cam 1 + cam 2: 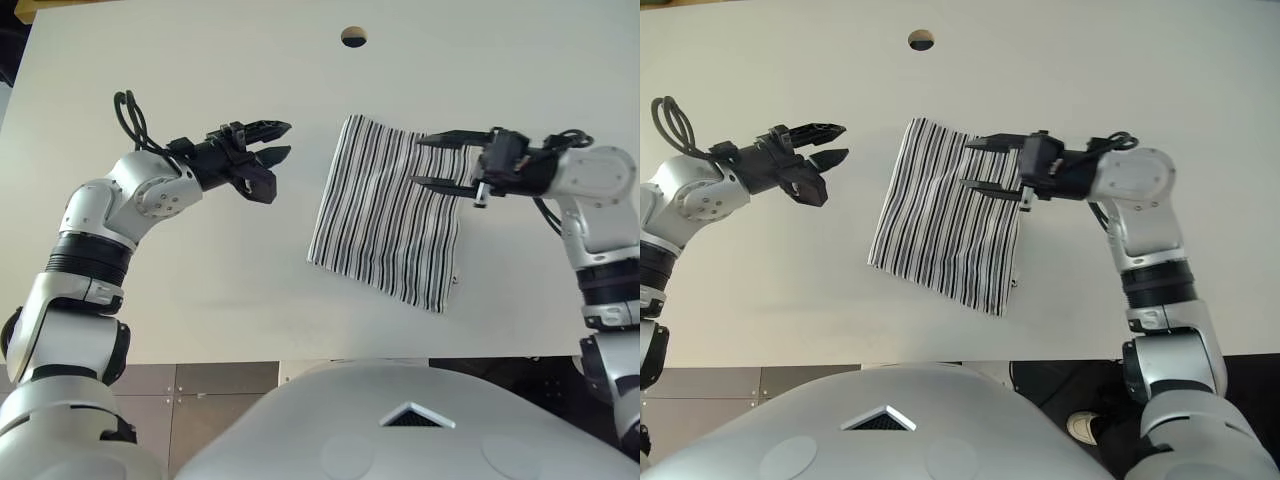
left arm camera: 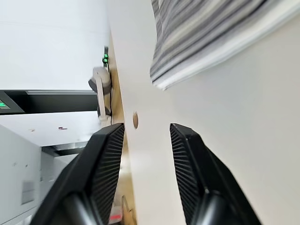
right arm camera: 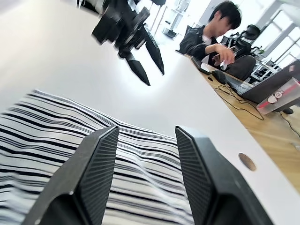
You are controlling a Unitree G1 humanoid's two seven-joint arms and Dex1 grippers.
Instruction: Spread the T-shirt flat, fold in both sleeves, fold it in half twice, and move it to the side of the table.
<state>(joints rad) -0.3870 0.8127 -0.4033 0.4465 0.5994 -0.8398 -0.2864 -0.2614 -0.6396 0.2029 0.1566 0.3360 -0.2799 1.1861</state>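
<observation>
The black-and-white striped T-shirt (image 1: pixel 385 215) lies folded into a compact, slightly skewed rectangle right of the table's middle; its corner (image 2: pixel 206 42) also appears in the left wrist view. My right gripper (image 1: pixel 432 161) hovers open over the shirt's right edge, fingers (image 3: pixel 98 173) spread above the stripes (image 3: pixel 42 140) with nothing between them. My left gripper (image 1: pixel 278 141) is open too, held above bare table a short way left of the shirt, pointing toward it. It appears again across the table in the right wrist view (image 3: pixel 145 58).
The white table (image 1: pixel 200 260) has a round cable hole (image 1: pixel 353 37) near its far edge. Bare surface stretches left of the shirt and toward the front edge. Beyond the far side stands a wooden desk (image 3: pixel 262 126) with a laptop and cables.
</observation>
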